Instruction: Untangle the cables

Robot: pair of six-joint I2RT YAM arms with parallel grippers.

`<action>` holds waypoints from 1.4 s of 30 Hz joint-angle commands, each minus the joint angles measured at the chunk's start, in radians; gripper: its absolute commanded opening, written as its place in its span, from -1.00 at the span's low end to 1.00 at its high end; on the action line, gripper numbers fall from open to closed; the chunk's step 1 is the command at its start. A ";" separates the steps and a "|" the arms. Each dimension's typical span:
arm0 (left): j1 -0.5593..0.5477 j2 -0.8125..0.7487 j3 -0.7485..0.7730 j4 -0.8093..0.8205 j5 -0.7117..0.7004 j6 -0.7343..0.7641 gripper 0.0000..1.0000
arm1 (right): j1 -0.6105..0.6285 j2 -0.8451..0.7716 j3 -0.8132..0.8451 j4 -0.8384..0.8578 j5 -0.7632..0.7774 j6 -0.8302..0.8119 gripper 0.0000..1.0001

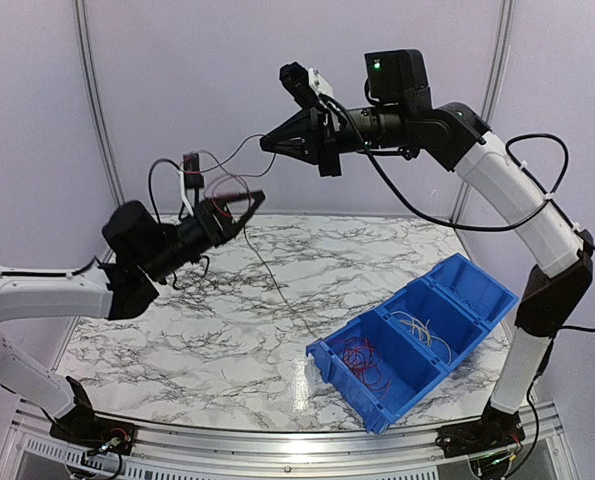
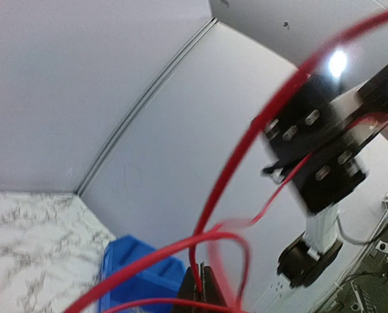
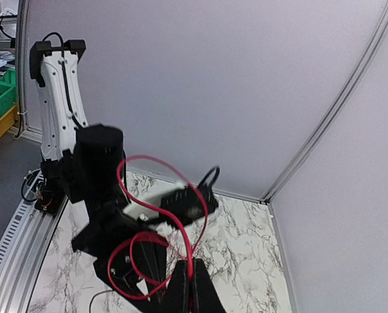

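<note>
Both arms are raised above the table, and a thin red cable (image 1: 229, 185) hangs in loose loops between them. My left gripper (image 1: 256, 198) is shut on one stretch of it; the left wrist view shows the jaws (image 2: 203, 290) pinching the red cable (image 2: 246, 150). My right gripper (image 1: 266, 144) is shut on another stretch, with the jaws (image 3: 194, 290) closed around the red cable (image 3: 156, 164). A thin dark cable (image 1: 277, 285) trails from near the left gripper down to the table.
A blue three-part bin (image 1: 477, 290) stands at the front right of the marble table (image 1: 177, 330). One part holds red cables (image 1: 362, 355), another holds white cables (image 1: 422, 330). The bin also shows in the left wrist view (image 2: 135, 267). Grey walls enclose the back.
</note>
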 commanded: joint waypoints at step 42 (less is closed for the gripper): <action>0.011 -0.294 -0.033 -1.517 -1.200 0.381 -1.00 | -0.071 0.394 -0.316 0.099 0.335 0.232 -0.55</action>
